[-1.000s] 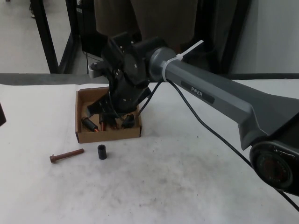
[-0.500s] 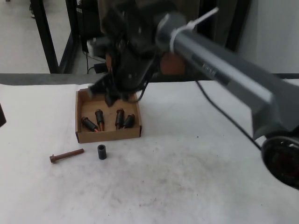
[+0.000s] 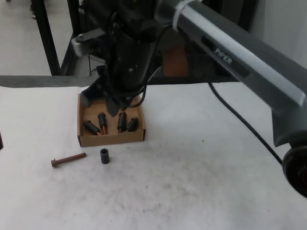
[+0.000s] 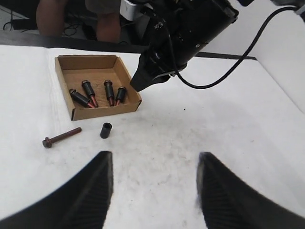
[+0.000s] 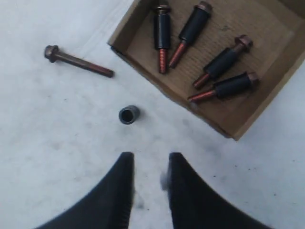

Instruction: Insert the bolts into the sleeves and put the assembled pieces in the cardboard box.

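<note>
The cardboard box [image 3: 110, 138] [image 4: 105, 110] [image 5: 224, 21] holds several assembled pieces [image 3: 103, 120] [image 4: 108, 90] [image 5: 224, 59], each a copper bolt in a black sleeve. In front of the box a loose bolt [image 3: 68, 159] [image 4: 61, 138] [image 5: 78, 61] lies on the white bench. A black sleeve [image 3: 104, 156] [image 4: 106, 130] [image 5: 129, 115] stands just right of it. My right gripper [image 3: 101, 101] [image 4: 143, 83] [image 5: 150, 160] hangs above the box, fingers a little apart and holding nothing. My left gripper [image 4: 155, 191] is wide open, held high and well back from the parts.
The right arm's long grey link [image 3: 240, 62] crosses above the bench from the right. A cable [image 3: 240, 120] hangs beneath it. A person's legs [image 4: 100, 19] stand behind the bench's far edge.
The right gripper has risen out of the box and now hangs above it, uncovering the pieces inside. The loose bolt and sleeve have not moved.
</note>
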### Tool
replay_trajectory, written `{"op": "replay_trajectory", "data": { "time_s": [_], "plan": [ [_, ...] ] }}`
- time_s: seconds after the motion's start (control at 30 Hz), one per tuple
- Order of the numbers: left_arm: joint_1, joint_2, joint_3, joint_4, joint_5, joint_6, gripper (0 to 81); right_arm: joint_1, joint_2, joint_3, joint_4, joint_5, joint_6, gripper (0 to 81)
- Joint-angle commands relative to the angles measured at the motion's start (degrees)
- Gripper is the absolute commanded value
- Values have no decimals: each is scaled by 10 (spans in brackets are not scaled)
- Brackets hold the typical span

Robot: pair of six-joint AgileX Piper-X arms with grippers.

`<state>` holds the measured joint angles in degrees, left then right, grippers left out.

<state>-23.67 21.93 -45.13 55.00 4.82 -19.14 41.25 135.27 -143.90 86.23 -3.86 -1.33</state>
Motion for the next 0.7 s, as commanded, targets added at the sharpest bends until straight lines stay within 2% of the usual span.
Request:
{"op": "replay_trajectory", "data": {
  "time_s": [0.0, 0.33, 0.53, 0.67],
  "plan": [
    [-2, -4, -8, 5, -9, 3, 499, 30, -9, -2, 26, -14, -4, 221],
    [-2, -4, -8, 4, -8, 3, 499, 86, -67, 54, 28, -13, 13, 222],
    [-2, -4, -8, 2, -8, 3, 499, 109, -200, 201, 28, -3, 35, 222],
    [-2, -4, -8, -8, -8, 3, 499, 118, -295, 310, 23, 52, 35, 222]
  ]
}}
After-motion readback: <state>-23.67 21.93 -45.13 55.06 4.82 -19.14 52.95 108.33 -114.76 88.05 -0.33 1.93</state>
